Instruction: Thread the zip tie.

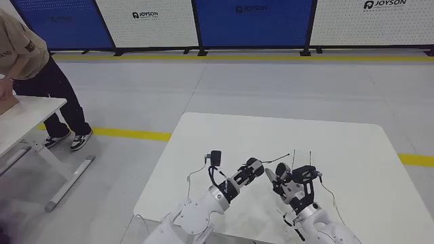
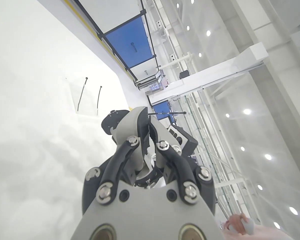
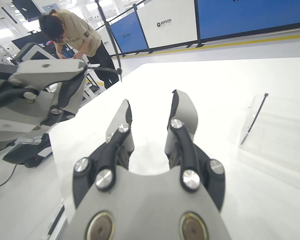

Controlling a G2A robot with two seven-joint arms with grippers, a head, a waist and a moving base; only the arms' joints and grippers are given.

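- Right tool (image 3: 151,98) is up close, spread wide apart, nothing in it, over the white worktop (image 3: 215,76).
- And the left tool (image 3: 83,69)?
- Clenched tight on the black zip tie (image 3: 103,69), up in the air just beside the right tool.
- Any more?
- Two spare ties (image 2: 82,89) stand in a clear holder (image 3: 277,136) on the worktop, near the right tool.

The left tool (image 2: 147,119) is clamped on a black zip tie (image 2: 168,113), whose strap projects sideways from the fingertips. Beyond it, on the white bench (image 2: 27,76), two further zip ties (image 2: 82,89) lie side by side at a clear holder (image 2: 73,101).
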